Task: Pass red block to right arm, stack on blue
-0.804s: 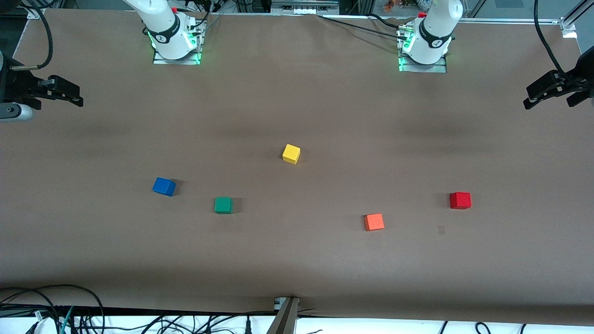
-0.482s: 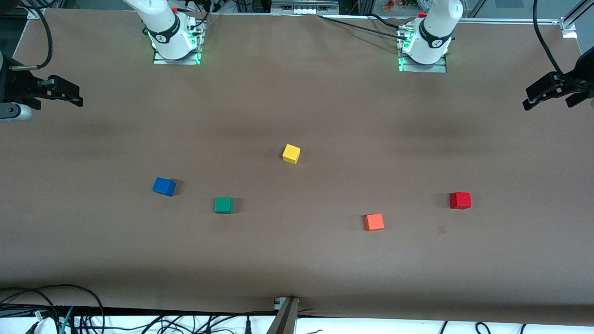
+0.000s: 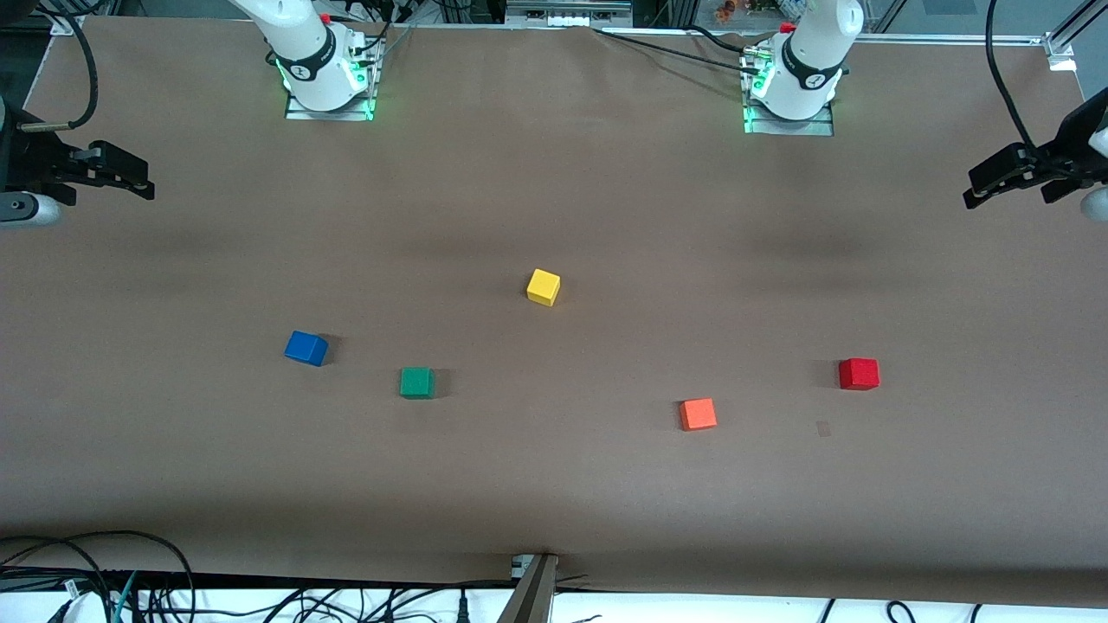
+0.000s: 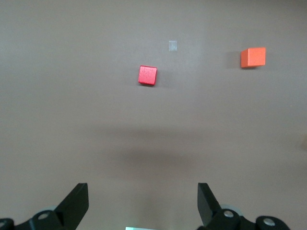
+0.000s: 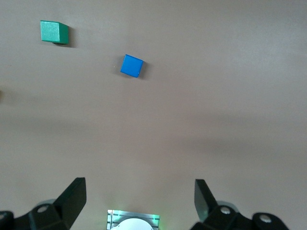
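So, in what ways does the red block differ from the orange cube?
The red block is deep red; the orange cube is lighter orange. The red block lies nearer the left arm's end of the table and slightly farther from the front camera; the orange cube lies nearer the table's middle. Both look the same size, and both rest untouched on the table.

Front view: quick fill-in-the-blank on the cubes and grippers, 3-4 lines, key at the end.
1. The red block sits toward the ____ arm's end of the table.
2. The cube beside the blue cube is ____.
3. The left gripper and the right gripper both hold ____.
4. The cube farthest from the front camera is ____.

Missing words: left; green; nothing; yellow
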Robot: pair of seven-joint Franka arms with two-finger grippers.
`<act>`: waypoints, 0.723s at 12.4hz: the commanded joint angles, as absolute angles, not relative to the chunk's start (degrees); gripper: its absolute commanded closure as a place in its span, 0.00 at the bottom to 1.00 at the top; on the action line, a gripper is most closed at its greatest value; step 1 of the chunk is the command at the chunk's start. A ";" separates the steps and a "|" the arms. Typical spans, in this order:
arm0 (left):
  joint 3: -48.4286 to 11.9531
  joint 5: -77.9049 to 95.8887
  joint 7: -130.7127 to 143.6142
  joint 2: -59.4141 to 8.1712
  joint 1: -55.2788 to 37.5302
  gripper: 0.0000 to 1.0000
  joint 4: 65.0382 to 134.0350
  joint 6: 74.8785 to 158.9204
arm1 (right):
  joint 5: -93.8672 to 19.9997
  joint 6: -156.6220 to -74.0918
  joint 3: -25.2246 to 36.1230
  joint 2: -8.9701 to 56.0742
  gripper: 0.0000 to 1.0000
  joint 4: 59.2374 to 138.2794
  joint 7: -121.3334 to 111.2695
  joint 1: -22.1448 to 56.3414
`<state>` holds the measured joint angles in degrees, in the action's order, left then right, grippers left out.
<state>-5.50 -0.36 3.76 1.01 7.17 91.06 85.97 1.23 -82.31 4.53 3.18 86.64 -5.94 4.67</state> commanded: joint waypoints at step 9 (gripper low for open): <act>-5.54 -1.67 4.13 0.71 10.28 0.00 109.13 100.67 | 2.02 -82.09 4.48 3.69 0.00 85.25 -6.59 4.75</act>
<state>-5.19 -0.80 3.96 -0.05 9.61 102.97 93.63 1.23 -82.48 4.53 3.21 86.58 -5.94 4.67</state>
